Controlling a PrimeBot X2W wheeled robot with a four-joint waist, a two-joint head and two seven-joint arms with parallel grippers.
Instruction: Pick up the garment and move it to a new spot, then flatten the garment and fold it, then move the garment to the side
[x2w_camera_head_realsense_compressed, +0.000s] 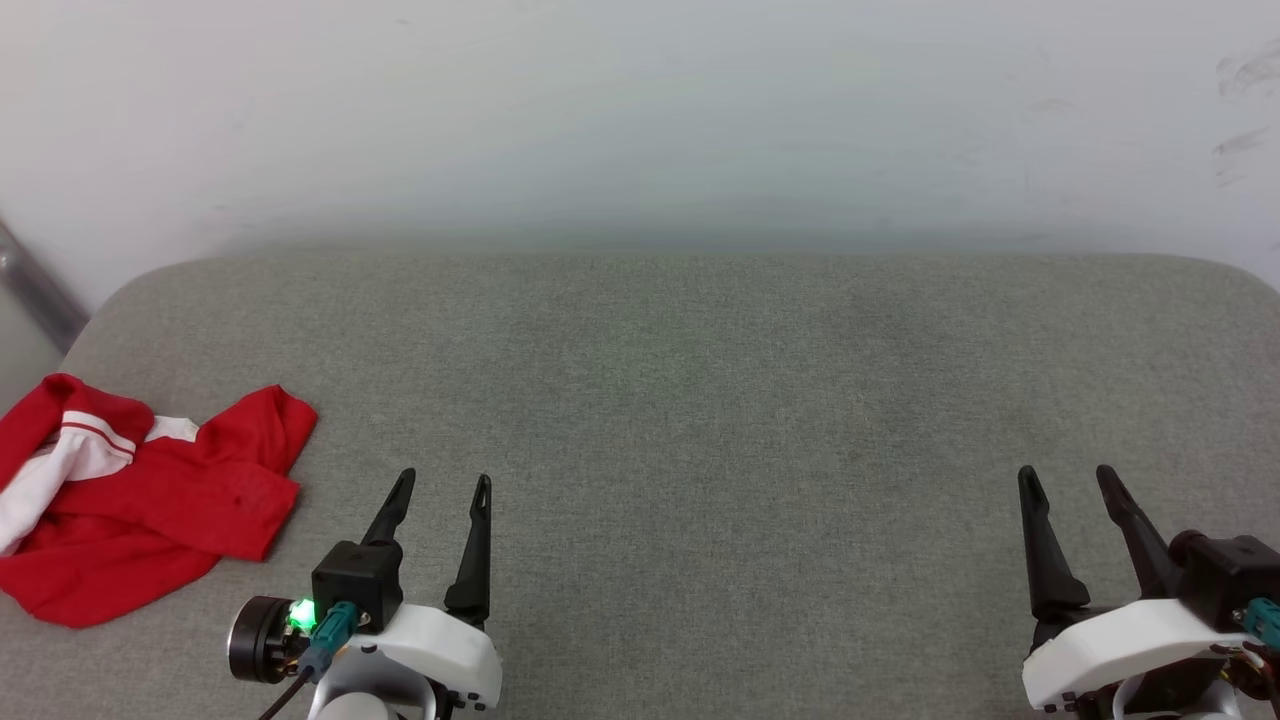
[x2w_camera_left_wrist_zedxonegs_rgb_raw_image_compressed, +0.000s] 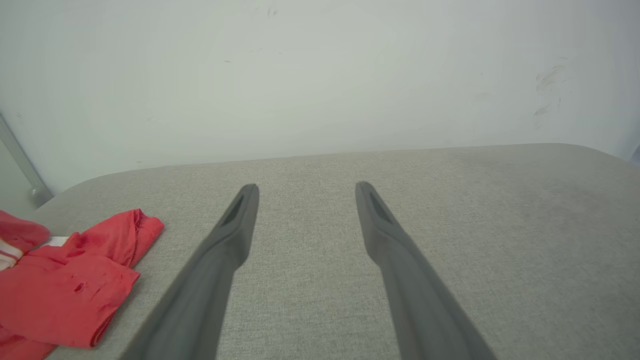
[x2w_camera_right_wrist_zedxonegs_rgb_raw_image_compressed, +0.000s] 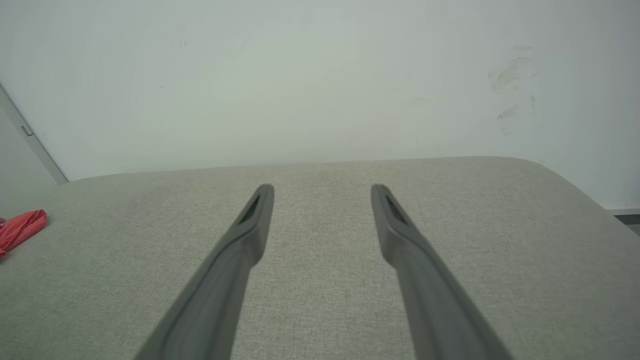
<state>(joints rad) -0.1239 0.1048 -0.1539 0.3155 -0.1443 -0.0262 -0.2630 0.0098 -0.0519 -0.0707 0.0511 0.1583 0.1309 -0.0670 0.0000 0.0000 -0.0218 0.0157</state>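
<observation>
Though crumpled, one garment (x2w_camera_head_realsense_compressed: 170, 500), two grippers (x2w_camera_head_realsense_compressed: 446, 476) (x2w_camera_head_realsense_compressed: 1065, 470)

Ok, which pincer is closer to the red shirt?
The left pincer: the crumpled red T-shirt with white parts lies just to its left, far from the right pincer.

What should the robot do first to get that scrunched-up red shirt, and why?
Probably the left gripper should swing to its left, toward the garment. The shirt lies crumpled at the left edge of the grey surface, touching neither gripper; the left gripper is the nearer one and stands open and empty. The right gripper is far off on the other side.
</observation>
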